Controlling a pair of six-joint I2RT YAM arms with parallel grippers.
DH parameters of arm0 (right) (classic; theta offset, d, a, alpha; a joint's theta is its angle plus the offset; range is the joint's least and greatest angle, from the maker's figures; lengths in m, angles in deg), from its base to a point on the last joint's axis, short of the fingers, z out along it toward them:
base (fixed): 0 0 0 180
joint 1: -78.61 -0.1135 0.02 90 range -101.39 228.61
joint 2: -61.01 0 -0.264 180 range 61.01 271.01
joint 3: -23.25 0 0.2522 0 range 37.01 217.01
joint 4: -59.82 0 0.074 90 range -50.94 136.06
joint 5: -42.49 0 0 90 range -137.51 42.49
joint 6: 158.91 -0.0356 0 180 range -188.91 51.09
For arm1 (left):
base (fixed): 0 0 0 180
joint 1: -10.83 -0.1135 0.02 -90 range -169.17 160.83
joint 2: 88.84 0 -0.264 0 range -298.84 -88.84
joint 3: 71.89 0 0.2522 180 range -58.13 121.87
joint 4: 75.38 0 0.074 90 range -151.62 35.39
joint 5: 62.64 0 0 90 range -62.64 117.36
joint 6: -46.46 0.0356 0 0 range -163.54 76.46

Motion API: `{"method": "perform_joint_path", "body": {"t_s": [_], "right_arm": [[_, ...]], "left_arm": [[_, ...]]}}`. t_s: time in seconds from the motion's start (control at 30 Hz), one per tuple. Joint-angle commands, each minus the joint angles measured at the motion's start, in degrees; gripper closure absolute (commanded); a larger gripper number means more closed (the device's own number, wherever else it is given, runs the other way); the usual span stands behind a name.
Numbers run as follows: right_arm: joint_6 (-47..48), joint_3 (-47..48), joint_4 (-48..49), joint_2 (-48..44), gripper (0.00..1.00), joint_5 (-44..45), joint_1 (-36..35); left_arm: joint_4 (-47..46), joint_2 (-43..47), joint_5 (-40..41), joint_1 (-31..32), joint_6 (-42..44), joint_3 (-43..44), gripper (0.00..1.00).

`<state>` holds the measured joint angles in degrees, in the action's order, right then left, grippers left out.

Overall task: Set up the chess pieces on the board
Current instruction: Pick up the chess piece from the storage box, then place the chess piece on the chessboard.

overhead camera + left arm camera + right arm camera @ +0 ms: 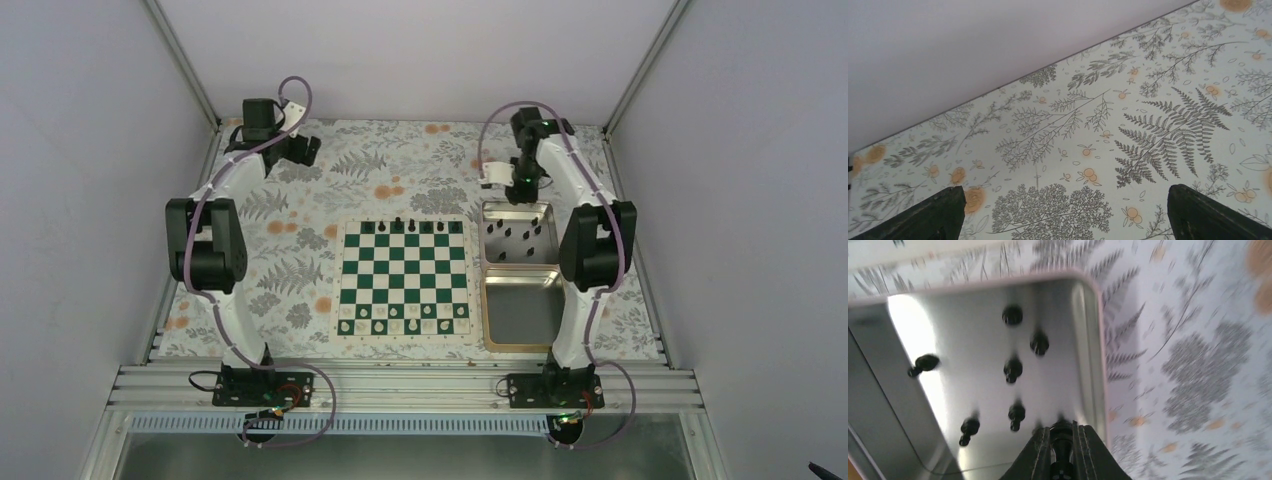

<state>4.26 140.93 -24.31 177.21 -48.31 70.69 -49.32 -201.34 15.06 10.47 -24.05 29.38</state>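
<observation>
Seen from above, the board (403, 278) lay flat in the middle of a fern-print tablecloth (300, 230), between the two arms. A few black chess pieces (412, 227) stood along its far row, and white pieces (400, 325) lined the near row. Just to the right of the board sat two open metal tins, one behind the other: a far tin (548, 215) and a near tin (490, 310). Several more black pieces stood loose on the floor of the far tin, all upright. The right gripper (520, 180) hung over the far end of that tin, pointing down. In the wrist view, which was blurred, its fingers (1040, 450) were drawn almost together and pinched a single black piece (1061, 429) between them, close to the tin's side wall (1095, 340). I couldn't tell whether that piece was touching the tin floor or not. The left gripper (300, 150) sat well away at the far-left corner of the table, approx. level with the cloth's back edge. Its jaws were spread as wide as they go, with nothing between them, only bare cloth (1098, 125) below.
</observation>
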Motion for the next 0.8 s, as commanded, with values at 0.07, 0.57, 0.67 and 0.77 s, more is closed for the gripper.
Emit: {"method": "perform_joint_path", "body": {"t_s": [0.07, 0.57, 0.67, 0.77], "right_arm": [[-2.4, 7.2, -3.5, 2.3, 0.91, 1.3, -10.2], [-1.1, 26.1, -3.1, 17.8, 0.90, -1.9, -29.0], [-0.3, 27.7, -2.0, 19.4, 0.91, -1.9, -31.7], [0.4, 28.3, -1.2, 20.0, 0.92, -2.7, -34.2]], "left_arm": [[-2.1, 6.5, -2.9, -1.2, 0.8, -3.1, 0.00], [-4.5, 15.6, -6.8, -7.0, 0.9, -12.0, 0.00], [-4.5, 16.7, -7.2, -7.9, 1.2, -13.5, 0.00], [-4.7, 17.8, -7.7, -8.7, 1.5, -15.1, 0.00]]}}
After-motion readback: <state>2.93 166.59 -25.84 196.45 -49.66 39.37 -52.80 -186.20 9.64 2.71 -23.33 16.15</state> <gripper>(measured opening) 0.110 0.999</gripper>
